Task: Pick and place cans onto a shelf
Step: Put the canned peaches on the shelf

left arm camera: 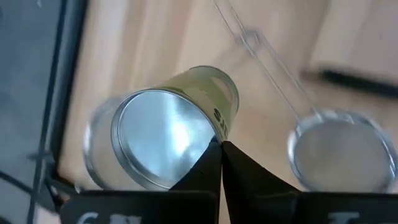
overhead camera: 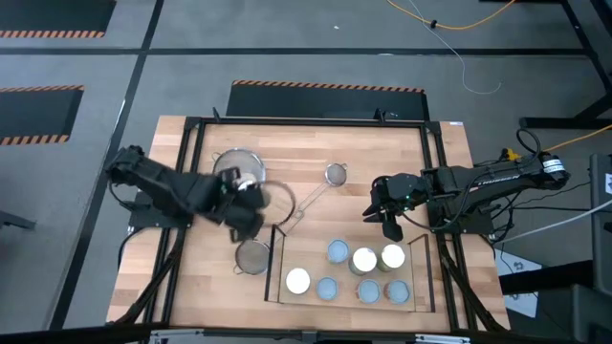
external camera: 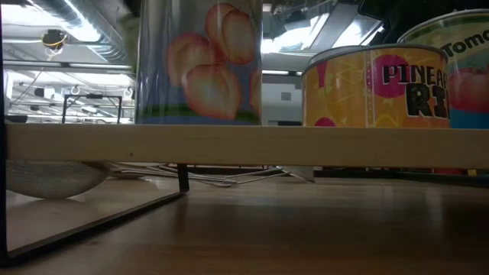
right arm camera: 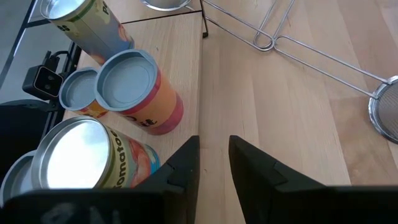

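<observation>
Shelf (overhead camera: pixel 279 287) lies just beside my left tool (overhead camera: pixel 245 218), toward the right arm, already carrying seven cans (overhead camera: pixel 363 260). My left tool grips an eighth can (left arm camera: pixel 171 134) above the surface (overhead camera: pixel 316 143). Right tool (overhead camera: pixel 385 222) hovers released by the shelf.

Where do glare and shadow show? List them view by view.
High view: three can tops on the shelf glare white. Left wrist view: the tilted can mirrors pale light on its lid. Right wrist view: the nearest can shines on top. Low view: bright ceiling lights behind, shadow beneath the shelf.
</observation>
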